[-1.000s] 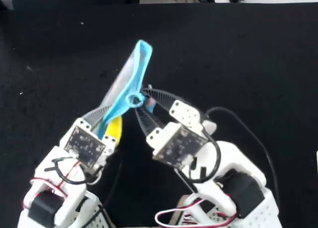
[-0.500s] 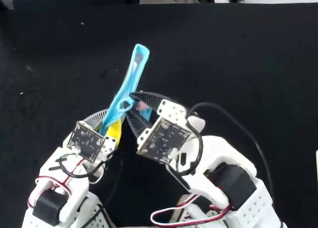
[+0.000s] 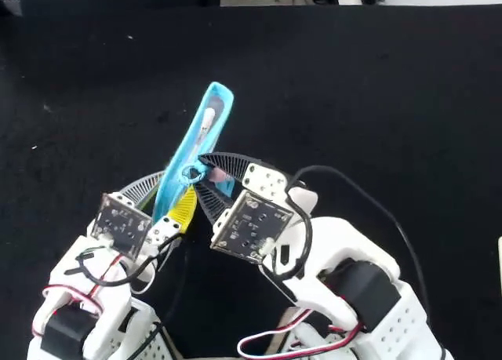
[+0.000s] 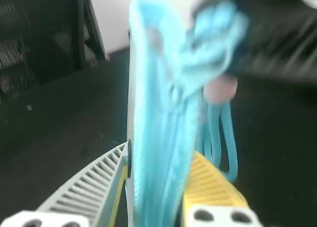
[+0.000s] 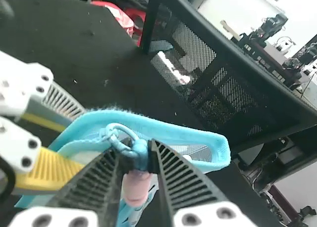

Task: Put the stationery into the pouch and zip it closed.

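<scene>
The blue pouch (image 3: 198, 140) is held edge-up above the black bench (image 3: 376, 101), with its long axis pointing away from the arms and slightly right. The left gripper (image 3: 171, 200) is open around its near end. The right gripper (image 3: 205, 176) pinches the zip pull (image 3: 190, 172), which is closer to the left gripper than a second ago. A mesh rack (image 5: 213, 88) stands beyond the bench.

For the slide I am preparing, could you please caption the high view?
Left pincer is open around the blue pouch above the black table while the right pincer grips its zipper pull.

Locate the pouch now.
High view: the pouch is held on edge centre-left, its lower end in the open left end effector, its zipper pull in the right end effector.
</scene>
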Available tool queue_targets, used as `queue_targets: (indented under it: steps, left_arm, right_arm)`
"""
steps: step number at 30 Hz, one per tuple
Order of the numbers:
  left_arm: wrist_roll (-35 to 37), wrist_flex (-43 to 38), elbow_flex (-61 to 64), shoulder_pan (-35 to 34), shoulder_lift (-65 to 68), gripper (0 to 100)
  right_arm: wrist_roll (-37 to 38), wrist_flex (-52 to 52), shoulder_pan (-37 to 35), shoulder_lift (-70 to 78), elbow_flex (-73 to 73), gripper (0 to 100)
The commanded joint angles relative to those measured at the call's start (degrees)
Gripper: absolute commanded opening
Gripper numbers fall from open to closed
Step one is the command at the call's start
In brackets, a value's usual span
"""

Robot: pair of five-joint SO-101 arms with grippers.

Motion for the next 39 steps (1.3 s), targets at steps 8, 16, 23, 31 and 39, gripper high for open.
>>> queue_targets:
  steps: [8,16,23,31,39]
  left_arm:
    - [0.44,-4.04,-2.24,6.46,0.09,13]
    - [0.0,-0.26,-1.98,6.9,0.09,3]
    - [0.0,2.9,-2.15,6.55,0.0,3]
    - [0.0,2.81,-2.15,6.9,0.0,3]
    - [-0.09,2.9,-2.07,6.9,0.0,3]
  right_arm:
    - [-0.18,-0.53,-0.35,-0.04,-0.4,1.0]
    - [-0.09,-3.16,0.53,0.22,-0.13,1.0]
    - [-0.09,-6.33,6.95,0.31,-0.04,1.0]
    - [-0.09,-6.24,12.04,0.4,-0.04,1.0]
    - [-0.09,-6.24,14.15,0.4,-0.04,1.0]
